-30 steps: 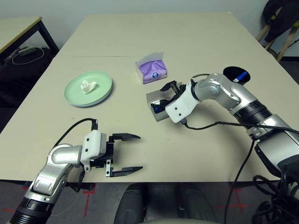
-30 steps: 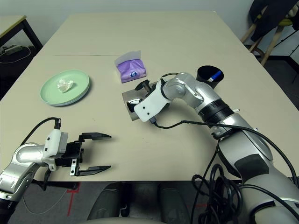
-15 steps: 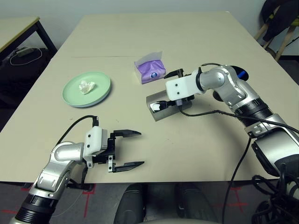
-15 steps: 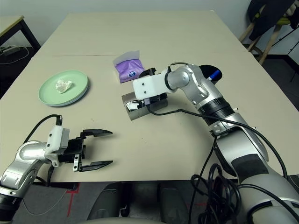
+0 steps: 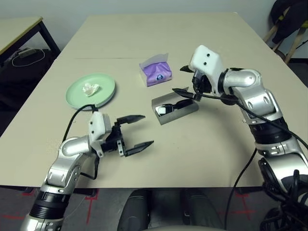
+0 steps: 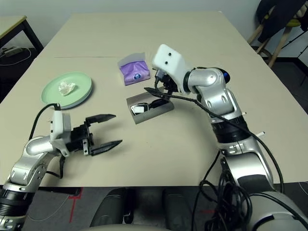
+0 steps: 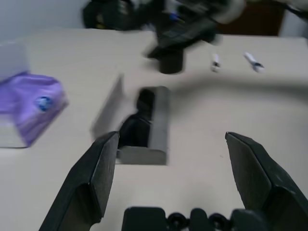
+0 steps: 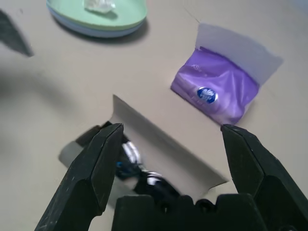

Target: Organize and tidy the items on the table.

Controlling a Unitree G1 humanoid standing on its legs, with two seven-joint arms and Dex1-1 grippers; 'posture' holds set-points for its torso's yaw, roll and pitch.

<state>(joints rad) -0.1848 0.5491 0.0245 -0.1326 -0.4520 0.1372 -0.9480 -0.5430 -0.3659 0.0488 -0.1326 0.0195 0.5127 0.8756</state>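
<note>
The grey glasses case (image 5: 185, 108) lies open at the table's middle with the black sunglasses (image 5: 169, 108) inside. My right gripper (image 5: 179, 80) hangs open just above the case's far side, holding nothing. My left gripper (image 5: 147, 130) stands open near the front edge, pointing at the case (image 7: 156, 139) from a short distance. The purple tissue pack (image 5: 156, 72) sits behind the case. To the left, crumpled white tissue (image 5: 89, 88) rests on the mint green plate (image 5: 103, 91), which is stacked on the pale blue plate (image 8: 91, 30). The black cup (image 7: 171, 61) stands farther back, to the right of the case.
The beige table (image 5: 202, 144) has bare room in front of and to the right of the case. Small white items, one likely the marker (image 7: 215, 61), lie to the right and in front of the cup. A smaller table (image 5: 19, 29) stands at far left, and chairs (image 5: 288, 24) at far right.
My right gripper has lifted out of the case and swung up and back, leaving the sunglasses inside. My left gripper has moved forward and right, towards the case.
</note>
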